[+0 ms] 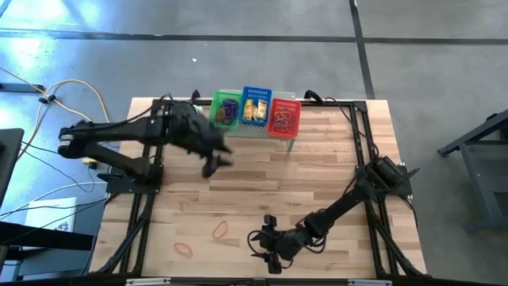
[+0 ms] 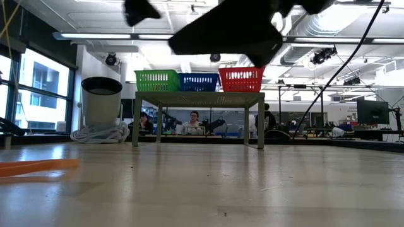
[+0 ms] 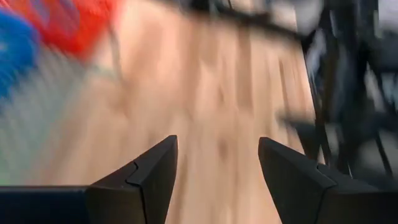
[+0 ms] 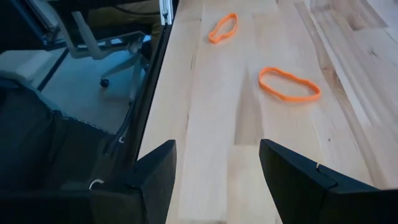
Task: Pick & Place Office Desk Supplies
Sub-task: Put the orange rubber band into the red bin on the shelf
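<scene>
The bench (image 1: 333,175) is carrying a small raised stand (image 2: 199,98) at its far edge, with three baskets sitting on it side by side: green (image 1: 225,109), blue (image 1: 255,106) and red (image 1: 284,116), each already holding sorted supplies. Two orange bands are lying loose near the front edge, one (image 4: 289,83) just ahead of the right claw (image 4: 217,168), the other (image 4: 222,27) farther toward the left corner.

The right claw is hovering low over the front of the bench, fingers apart and empty, facing the nearer band. The left claw (image 3: 217,162) is hanging in mid-bench near the stand, fingers also apart and holding nothing.

The step in hand seems to be picking the nearer band. To do it well, the left claw should be coming down with one finger inside the loop and one outside, pressing close to the wood, since the band is thin and flat and may slip.

The left arm is stretching across in front of the baskets.
</scene>
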